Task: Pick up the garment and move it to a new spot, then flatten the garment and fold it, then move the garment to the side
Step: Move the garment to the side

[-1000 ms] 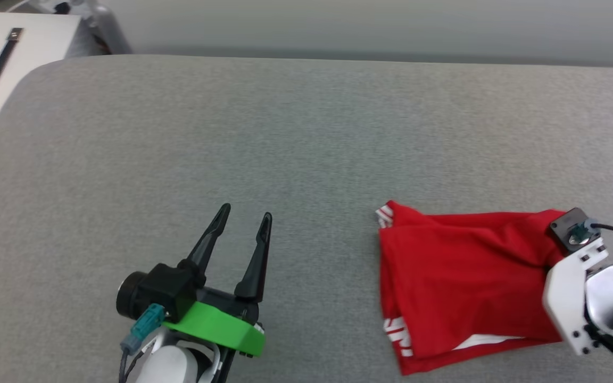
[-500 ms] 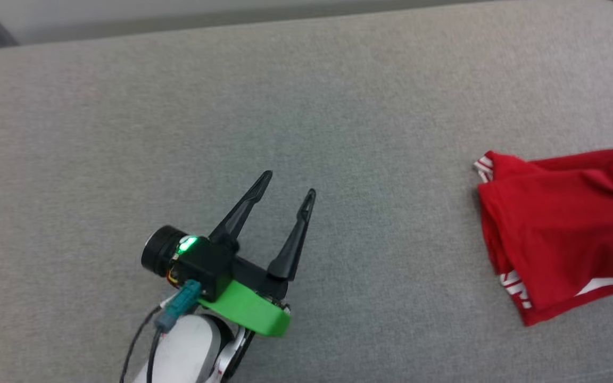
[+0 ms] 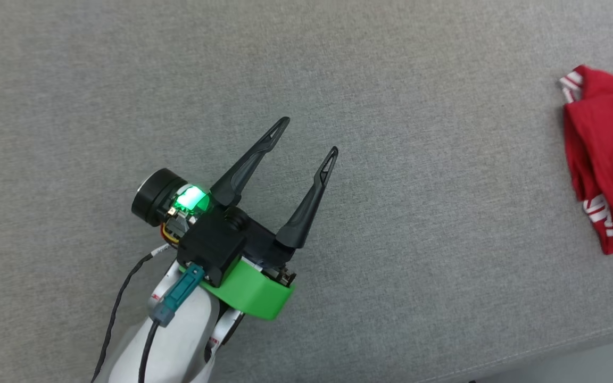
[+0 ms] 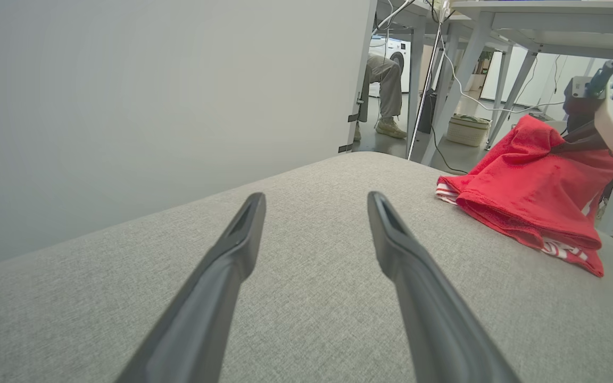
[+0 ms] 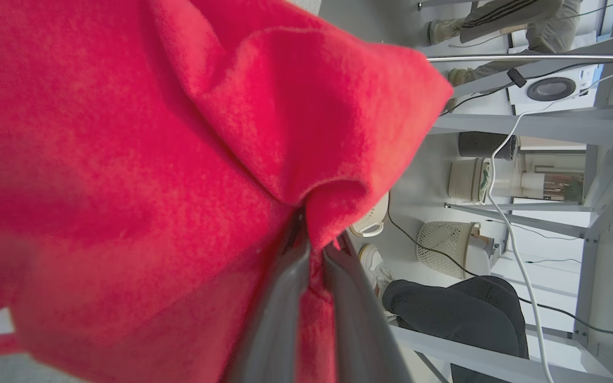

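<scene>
The garment (image 3: 607, 154) looks already folded, a compact red stack on the grey tabletop (image 3: 125, 80), so I judge only the move aside is left (seemingly in hand). The right pincer (image 5: 313, 252) is clamped on a fold of it. The left pincer (image 3: 308, 136) hangs spread and empty. Since a second ago the head camera has swung, so the garment shows at 3 o'clock rather than 4; the left pincer's spread is unchanged.

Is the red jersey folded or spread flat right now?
Folded: the jersey lies doubled in layers, one end bunched in the right gripper.
</scene>
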Robot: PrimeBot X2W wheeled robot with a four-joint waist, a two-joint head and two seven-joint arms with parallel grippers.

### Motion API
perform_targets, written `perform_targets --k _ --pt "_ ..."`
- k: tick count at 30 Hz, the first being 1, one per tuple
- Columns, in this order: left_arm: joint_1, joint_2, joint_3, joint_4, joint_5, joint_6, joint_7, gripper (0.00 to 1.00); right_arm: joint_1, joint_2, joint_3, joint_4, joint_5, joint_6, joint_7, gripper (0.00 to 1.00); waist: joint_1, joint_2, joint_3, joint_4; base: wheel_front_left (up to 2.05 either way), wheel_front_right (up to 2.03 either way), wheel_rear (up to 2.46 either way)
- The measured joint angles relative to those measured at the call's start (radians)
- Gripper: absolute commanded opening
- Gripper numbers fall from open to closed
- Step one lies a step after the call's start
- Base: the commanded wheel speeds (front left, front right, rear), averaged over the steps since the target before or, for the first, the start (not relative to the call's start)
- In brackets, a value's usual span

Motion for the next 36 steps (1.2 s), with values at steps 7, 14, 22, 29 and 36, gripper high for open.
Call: perform_targets --k 7,14,22,29,36 --pt "-0.021 0.017 -0.019 -0.025 0.006 0.0 0.0 1.0 -0.041 0.044 -0.095 0.146 -0.06 0.0 -0.054 0.0 0.0 0.0 0.069 -0.021 0.0 0.0 0.0" --pt "-0.024 0.021 -0.012 -0.03 0.006 0.0 0.0 1.0 -0.086 0.081 -0.159 0.214 -0.109 0.0 -0.098 0.0 0.0 0.0 0.1 -0.004 0.0 0.0 0.0" --pt "-0.024 0.018 -0.001 -0.027 0.005 0.0 0.0 1.0 -0.114 0.141 -0.243 0.228 -0.175 0.0 -0.105 1.0 0.0 0.0 0.095 0.02 0.0 0.0 0.0" --pt "-0.012 -0.022 0.023 -0.005 -0.03 0.0 0.0 1.0 -0.098 0.165 -0.294 0.208 -0.217 0.0 -0.108 1.0 -0.0001 0.0 0.033 0.032 0.0 0.0 0.0" --pt "0.078 -0.059 0.099 0.057 -0.082 0.0 0.0 1.0 -0.066 0.208 -0.288 0.132 -0.179 0.0 -0.145 1.0 -0.0002 0.0 -0.075 0.049 0.0 0.0 0.0"
